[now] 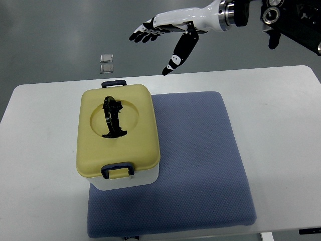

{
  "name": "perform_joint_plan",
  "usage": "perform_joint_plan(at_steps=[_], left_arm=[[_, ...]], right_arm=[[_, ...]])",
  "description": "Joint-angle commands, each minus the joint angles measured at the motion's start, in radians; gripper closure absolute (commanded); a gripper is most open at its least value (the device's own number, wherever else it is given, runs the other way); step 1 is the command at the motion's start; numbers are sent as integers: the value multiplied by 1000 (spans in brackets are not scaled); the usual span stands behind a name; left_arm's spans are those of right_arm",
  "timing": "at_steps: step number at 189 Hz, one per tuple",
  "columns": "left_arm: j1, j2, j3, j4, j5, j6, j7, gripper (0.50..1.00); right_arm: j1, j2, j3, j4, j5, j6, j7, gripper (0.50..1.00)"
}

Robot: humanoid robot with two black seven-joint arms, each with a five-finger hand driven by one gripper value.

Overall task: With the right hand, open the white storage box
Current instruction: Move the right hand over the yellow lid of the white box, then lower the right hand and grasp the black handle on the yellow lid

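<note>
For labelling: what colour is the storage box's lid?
Pale yellow lid, with dark latches; top view.

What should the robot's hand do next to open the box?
Probably swing down toward the box's yellow lid. The right hand hangs open beyond the table's far edge, touching nothing, and the lid looks shut, both dark clips down.

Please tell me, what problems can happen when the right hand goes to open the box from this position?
1. The right hand hangs open beyond the table's far edge, apart from the storage box, so its reach may land off the latches.
2. Both dark latches look closed; pulling the yellow lid could lift the whole box.
3. The box overhangs the blue mat, so it might tip.
</note>
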Motion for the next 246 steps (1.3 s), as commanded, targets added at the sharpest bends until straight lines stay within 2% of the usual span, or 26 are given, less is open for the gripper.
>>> perform_joint_plan(at_steps=[1,12,25,45,195,246], left_arm=[[0,0,0,-1,0,0,0,500],[0,0,0,-1,0,-2,0,500],[0,0,0,-1,0,0,0,500],[0,0,0,1,0,-1,0,500],[0,0,3,1,0,-2,0,500],[0,0,3,1,0,-2,0,500]], right_arm=[[-1,33,-1,28,-20,0,4,570],[-2,62,-1,27,-55,-3,16,570],[-5,90,-1,27,-109,-54,31,570],[-8,118,-1,27,-146,-80,53,570],[-163,156,-1,28,-233,-298,149,570],[-205,162,-1,28,-235,-306,169,570]])
